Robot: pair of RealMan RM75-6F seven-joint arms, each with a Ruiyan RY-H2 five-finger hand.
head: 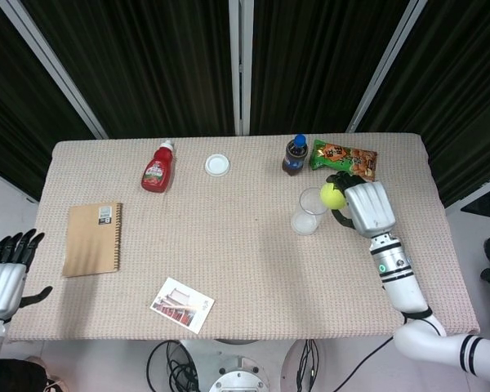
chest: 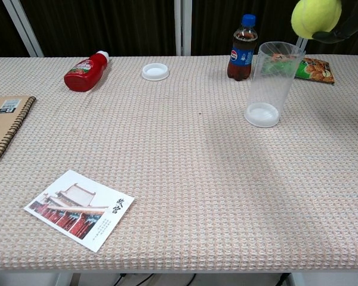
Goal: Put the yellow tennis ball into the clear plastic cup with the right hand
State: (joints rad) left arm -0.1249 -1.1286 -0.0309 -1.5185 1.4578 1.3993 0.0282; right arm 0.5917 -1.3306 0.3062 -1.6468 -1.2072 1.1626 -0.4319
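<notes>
The right robot hand (head: 367,207) is up off the desk (head: 229,245), just to the right of the clear plastic cup (head: 312,211), with its fingers curled around the yellow tennis ball (head: 332,195). From overhead the ball sits at the cup's upper right edge; from the chest view it hangs in the air above and a little right of the cup's rim, not yet inside. Only the dark fingertips (chest: 346,27) of that hand show in the chest view, wrapped against the ball's right side.

The cup stands upright on the desk, with nothing in it. Just behind the cup is a cola bottle (head: 294,155) with a blue cap, and right of the bottle, behind the cup, lies a green snack packet (head: 344,159). Well to the left of the cup, along the far side, are a small white lid (head: 217,165) and a red ketchup bottle (head: 158,167) lying on its side. Further left of the cup, at the desk's left end, lies a brown spiral notebook (head: 93,238), and towards the near edge, left of the cup, a picture postcard (head: 182,305).

The left robot hand (head: 6,273) hangs off the desk's left end, far from the cup, fingers spread and holding nothing.
</notes>
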